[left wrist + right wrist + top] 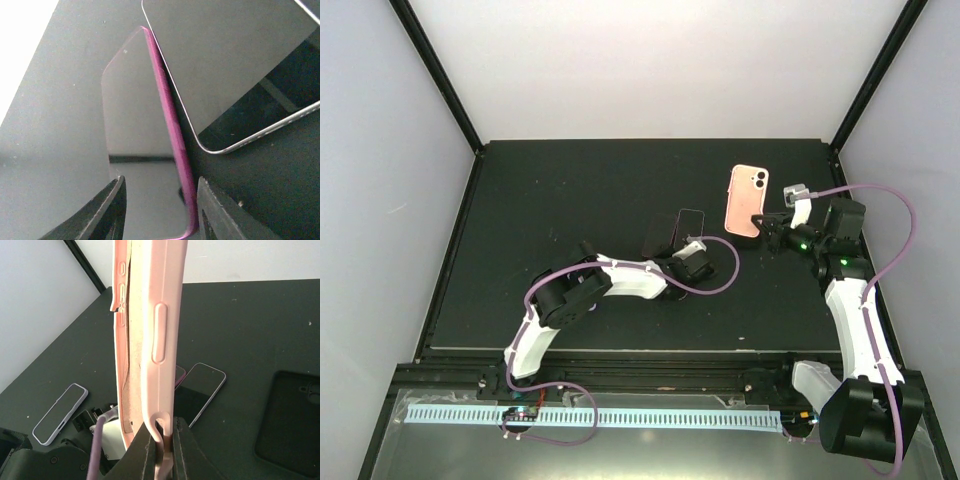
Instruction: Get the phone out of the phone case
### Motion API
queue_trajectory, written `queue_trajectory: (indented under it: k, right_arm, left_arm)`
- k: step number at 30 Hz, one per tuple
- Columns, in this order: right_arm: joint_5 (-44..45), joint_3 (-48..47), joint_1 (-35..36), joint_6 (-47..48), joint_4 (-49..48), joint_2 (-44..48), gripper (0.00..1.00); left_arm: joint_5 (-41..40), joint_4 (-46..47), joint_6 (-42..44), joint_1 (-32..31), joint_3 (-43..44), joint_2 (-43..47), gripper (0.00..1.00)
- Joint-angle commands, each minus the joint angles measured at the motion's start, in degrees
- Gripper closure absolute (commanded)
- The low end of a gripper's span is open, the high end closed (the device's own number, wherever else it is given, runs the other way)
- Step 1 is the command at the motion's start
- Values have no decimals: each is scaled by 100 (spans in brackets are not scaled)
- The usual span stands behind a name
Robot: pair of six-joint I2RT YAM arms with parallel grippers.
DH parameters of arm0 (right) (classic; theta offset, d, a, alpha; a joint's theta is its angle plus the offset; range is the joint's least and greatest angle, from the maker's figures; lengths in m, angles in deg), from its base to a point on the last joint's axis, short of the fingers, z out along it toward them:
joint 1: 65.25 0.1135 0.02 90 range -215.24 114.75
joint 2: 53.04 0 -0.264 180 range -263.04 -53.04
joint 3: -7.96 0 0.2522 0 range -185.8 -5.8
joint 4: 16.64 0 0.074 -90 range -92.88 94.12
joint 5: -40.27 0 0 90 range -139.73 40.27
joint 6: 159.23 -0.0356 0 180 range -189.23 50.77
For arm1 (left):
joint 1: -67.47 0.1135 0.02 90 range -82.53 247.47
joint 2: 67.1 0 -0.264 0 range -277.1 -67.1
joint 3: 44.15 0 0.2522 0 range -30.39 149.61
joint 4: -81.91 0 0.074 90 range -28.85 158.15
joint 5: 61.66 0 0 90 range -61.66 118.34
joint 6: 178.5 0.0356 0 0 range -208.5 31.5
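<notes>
My right gripper (760, 222) (164, 432) is shut on the bottom edge of the salmon-pink phone case (747, 200) (150, 330). It holds the case upright above the mat, and the pale inner lining shows with no phone in it. A phone with a magenta edge (140, 150) (658, 238) lies flat on the dark mat. My left gripper (682, 252) (160, 182) is over the phone's near end, jaws apart, with the right finger (215, 210) close beside the magenta edge.
A second phone with a silver rim (225, 65) (200, 390) (690, 225) lies just beside the magenta-edged one. A lavender-rimmed phone (60, 412) lies further left in the right wrist view. A black case (292, 420) lies to the right there. White walls enclose the mat (570, 190).
</notes>
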Motion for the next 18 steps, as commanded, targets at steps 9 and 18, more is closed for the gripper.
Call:
queue_trajectory:
  k: [9, 18]
  right_arm:
    - [270, -1, -23, 71, -174, -97, 99]
    - [1844, -1217, -77, 858, 1299, -1149, 99]
  left_arm:
    - [376, -286, -620, 29, -61, 712, 35]
    - [2056, -886, -1538, 20, -1041, 3105, 30]
